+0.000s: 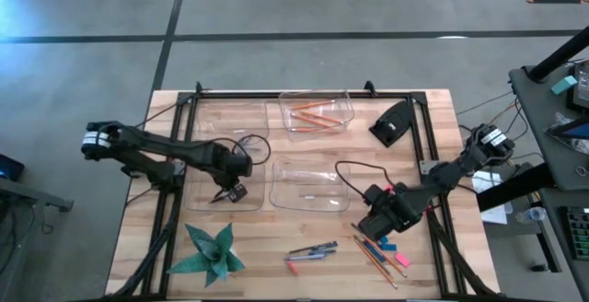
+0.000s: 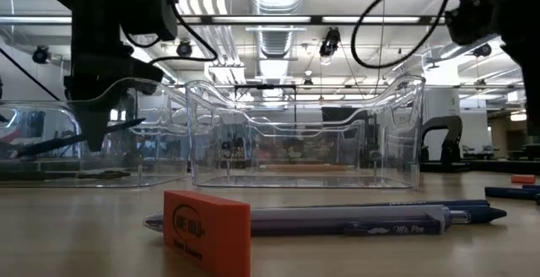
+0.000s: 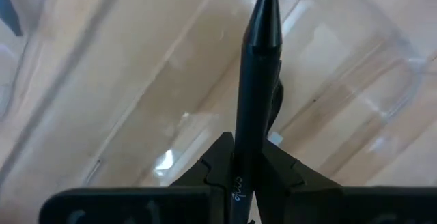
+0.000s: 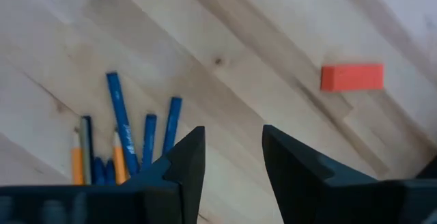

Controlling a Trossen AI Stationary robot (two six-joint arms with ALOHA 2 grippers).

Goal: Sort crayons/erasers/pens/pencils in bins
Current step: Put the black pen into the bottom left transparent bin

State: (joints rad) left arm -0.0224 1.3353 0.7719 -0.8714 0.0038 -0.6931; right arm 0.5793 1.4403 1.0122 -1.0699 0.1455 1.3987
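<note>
Clamping a black pen [image 3: 258, 80] between shut fingers, the left gripper [image 1: 224, 194] hung over the near-left bin [image 1: 204, 168]. Across the desk, the right gripper [image 4: 232, 157] hovered, jaws parted and empty, above blue crayons [image 4: 121, 121] near the front-right corner, an orange eraser [image 4: 352, 76] nearby.

A wooden table [image 1: 442, 118] is carrying four clear bins [image 1: 317, 113] grouped at its centre. A green paper star [image 1: 210, 251] is lying near the front left corner. Pens [image 1: 313, 250] and an orange eraser [image 1: 294, 267] are lying front centre. Pencils [image 1: 375, 258], crayons [image 4: 121, 125] and erasers [image 1: 401, 260] are lying front right. A black object [image 1: 392, 123] is sitting at the rear right.
</note>
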